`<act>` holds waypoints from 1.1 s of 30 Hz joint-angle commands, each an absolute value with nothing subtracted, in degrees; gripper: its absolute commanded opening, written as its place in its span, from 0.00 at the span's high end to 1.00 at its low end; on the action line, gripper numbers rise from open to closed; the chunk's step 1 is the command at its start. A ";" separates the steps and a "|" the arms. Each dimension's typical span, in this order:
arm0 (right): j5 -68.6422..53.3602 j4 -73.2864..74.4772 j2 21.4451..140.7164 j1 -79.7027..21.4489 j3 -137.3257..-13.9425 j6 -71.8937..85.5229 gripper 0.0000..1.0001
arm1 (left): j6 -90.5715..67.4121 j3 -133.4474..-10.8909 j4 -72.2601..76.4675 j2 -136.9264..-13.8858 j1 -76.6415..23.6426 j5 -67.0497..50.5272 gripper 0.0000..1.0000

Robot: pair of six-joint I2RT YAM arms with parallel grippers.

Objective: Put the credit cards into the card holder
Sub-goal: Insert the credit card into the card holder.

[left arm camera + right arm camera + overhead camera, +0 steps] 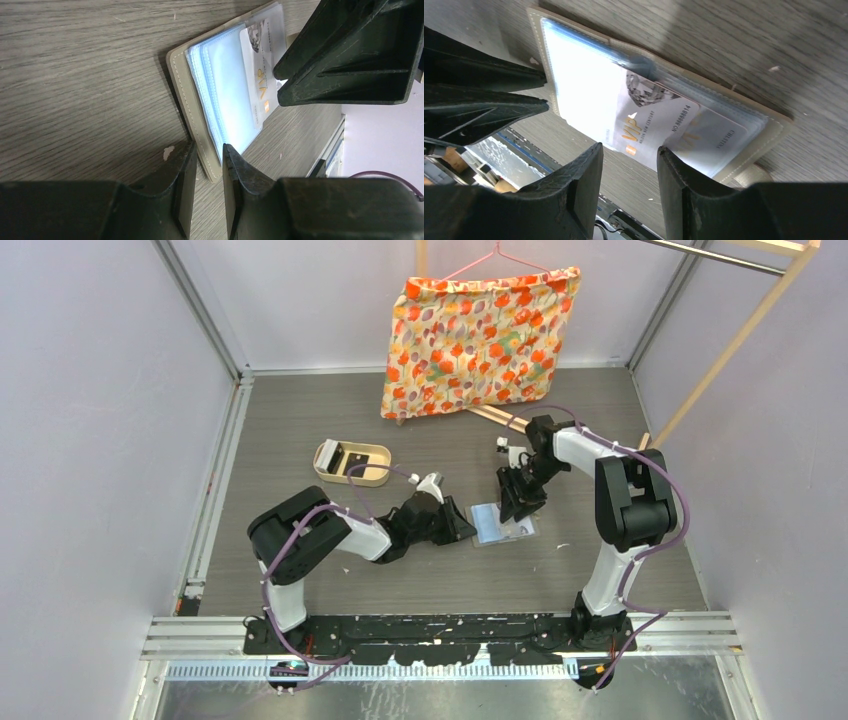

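Where the left gripper [210,148] lies low along the counter [75,90], its two fingers stand only narrowly apart with the near corner of the card holder [220,90] in the slit between them. I cannot tell whether they actually pinch that stitched grey cover. The holder lies open and flat at the middle of the counter, its pale blue clear pockets facing up. The right gripper [630,149] comes down on it from the opposite side, fingers plainly apart and clamped on nothing, bare counter showing through the gap. A white card [651,125] with gold "VIP" lettering and a diamond picture rests on the pockets, its near edge just at that gap. A second card [719,140], pale, shows dimly through a clear pocket beside it. Well to the left of the holder sits a tan oval tray [372,480] with something dark in it, too small to identify. At the back of the counter hangs a flowered cloth [480,340].
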State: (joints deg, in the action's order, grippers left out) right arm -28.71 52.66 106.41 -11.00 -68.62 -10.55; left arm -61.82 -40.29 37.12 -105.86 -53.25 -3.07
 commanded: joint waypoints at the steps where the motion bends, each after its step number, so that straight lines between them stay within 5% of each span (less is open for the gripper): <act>1: -32.31 52.10 106.25 -11.79 -70.57 -10.48 0.51 | -60.28 -41.91 36.23 -107.01 -53.61 -4.02 0.72; 14: -28.38 49.36 100.18 -10.88 -69.30 -9.86 0.53 | -59.67 -42.33 35.03 -106.60 -53.61 -3.41 0.72; 26: -17.83 47.56 99.83 -8.44 -66.86 -9.59 0.94 | -59.26 -42.93 34.55 -106.83 -53.61 -3.45 0.72; 33: -17.79 47.56 102.67 -9.33 -67.23 -9.32 0.97 | -59.14 -43.69 34.45 -107.78 -53.61 -4.01 0.72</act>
State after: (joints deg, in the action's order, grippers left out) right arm -19.05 48.21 101.67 -8.45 -66.89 -9.72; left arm -60.84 -42.06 35.88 -106.76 -53.25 -3.95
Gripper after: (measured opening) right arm 0.039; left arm 0.275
